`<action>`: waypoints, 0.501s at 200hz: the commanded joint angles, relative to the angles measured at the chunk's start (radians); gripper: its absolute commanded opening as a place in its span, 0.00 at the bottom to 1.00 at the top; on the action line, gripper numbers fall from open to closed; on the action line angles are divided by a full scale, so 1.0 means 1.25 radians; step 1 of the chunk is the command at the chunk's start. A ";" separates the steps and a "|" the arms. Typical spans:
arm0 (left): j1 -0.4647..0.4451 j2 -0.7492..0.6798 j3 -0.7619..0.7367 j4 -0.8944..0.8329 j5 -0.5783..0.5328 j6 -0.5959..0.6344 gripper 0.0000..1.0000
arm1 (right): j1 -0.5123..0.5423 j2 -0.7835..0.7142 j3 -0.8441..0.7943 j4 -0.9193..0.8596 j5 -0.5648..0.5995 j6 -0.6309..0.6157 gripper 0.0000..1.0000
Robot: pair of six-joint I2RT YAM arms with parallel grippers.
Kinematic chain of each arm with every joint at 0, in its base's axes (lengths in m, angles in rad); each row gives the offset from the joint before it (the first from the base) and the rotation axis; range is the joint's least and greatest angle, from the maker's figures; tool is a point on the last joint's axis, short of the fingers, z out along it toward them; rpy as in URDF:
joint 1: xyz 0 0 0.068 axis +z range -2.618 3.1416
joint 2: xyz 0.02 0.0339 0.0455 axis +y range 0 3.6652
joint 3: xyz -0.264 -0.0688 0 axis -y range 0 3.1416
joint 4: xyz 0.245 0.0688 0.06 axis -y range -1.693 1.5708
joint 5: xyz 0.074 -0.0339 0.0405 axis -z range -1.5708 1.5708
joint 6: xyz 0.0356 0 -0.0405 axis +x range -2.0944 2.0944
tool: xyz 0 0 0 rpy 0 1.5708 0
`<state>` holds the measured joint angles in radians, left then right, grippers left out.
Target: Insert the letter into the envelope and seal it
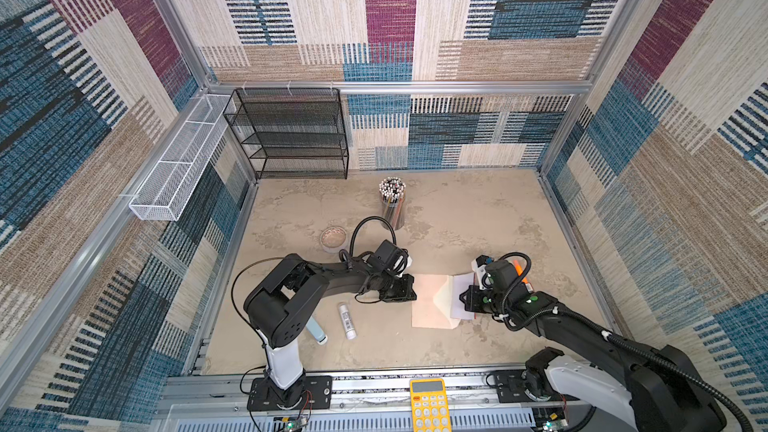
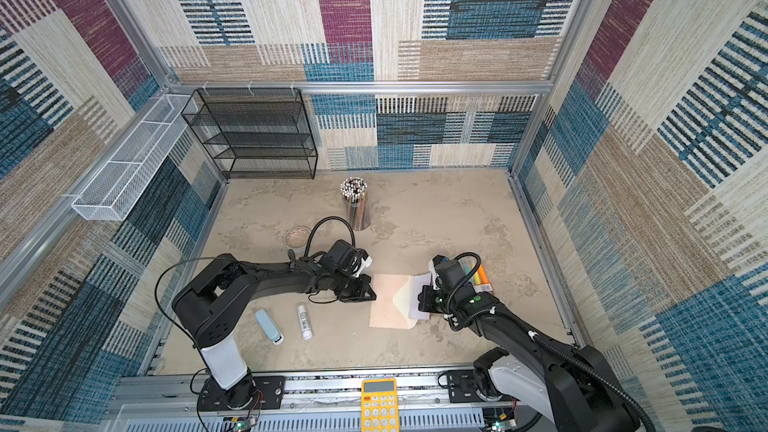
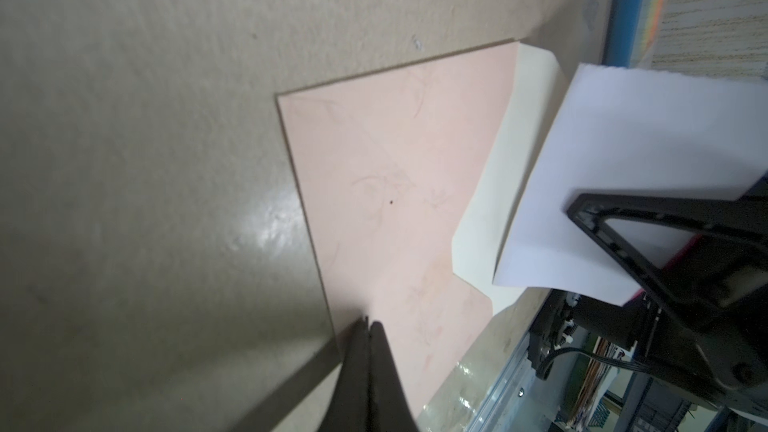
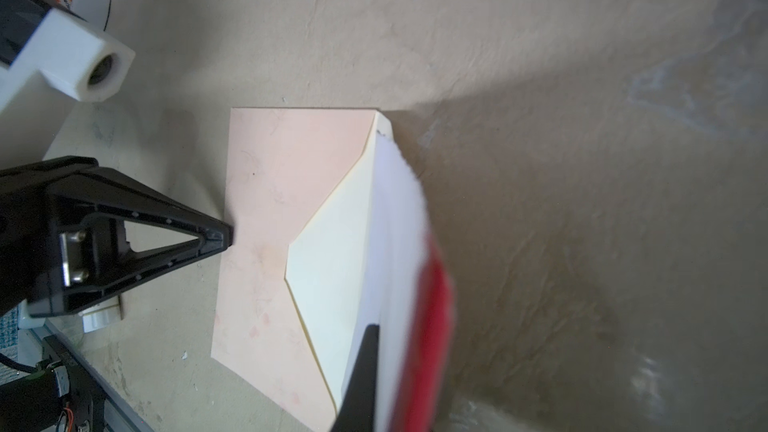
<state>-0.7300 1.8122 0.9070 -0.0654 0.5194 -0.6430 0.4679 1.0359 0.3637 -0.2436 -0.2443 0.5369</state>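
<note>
My right end effector [image 1: 466, 298] is clenched on the letter [image 4: 397, 222], a folded card that is red outside and white inside. It is light and bendy, so I hold it near its trailing edge. Just ahead lies the pale peach-pink paper envelope [image 4: 266, 201]. The card meets its cream pointed flap [image 4: 332, 263], though I cannot tell if it has entered. My left end effector [image 3: 368, 328], jaws together, rests its tips on the envelope's left edge.

The pale peach paper envelope [image 3: 395, 201] and red-and-white folded card letter [image 3: 602, 160] look matt and smooth. The mottled beige tabletop [image 3: 145, 160] shines faintly.
</note>
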 commanded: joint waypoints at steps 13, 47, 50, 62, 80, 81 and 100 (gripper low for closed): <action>0.008 0.009 -0.007 -0.031 -0.030 0.029 0.04 | 0.015 -0.005 -0.010 0.045 -0.007 -0.012 0.00; 0.018 0.007 -0.009 -0.037 -0.027 0.037 0.04 | 0.042 0.000 -0.014 0.051 0.016 -0.017 0.00; 0.018 0.007 -0.008 -0.036 -0.025 0.038 0.04 | 0.045 0.000 -0.015 0.051 0.019 -0.018 0.00; 0.020 0.006 -0.009 -0.037 -0.025 0.040 0.04 | 0.056 0.005 -0.015 0.056 0.028 -0.022 0.00; 0.021 0.006 -0.010 -0.034 -0.024 0.040 0.04 | 0.074 0.015 -0.013 0.061 0.042 -0.029 0.00; 0.021 0.006 -0.010 -0.035 -0.025 0.040 0.04 | 0.074 0.015 -0.013 0.061 0.043 -0.028 0.00; 0.023 0.008 -0.010 -0.033 -0.021 0.040 0.04 | 0.079 0.031 -0.008 0.063 0.045 -0.033 0.00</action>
<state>-0.7063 1.8141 0.8993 -0.0574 0.5465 -0.6170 0.5587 1.0573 0.3477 -0.2001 -0.2195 0.5144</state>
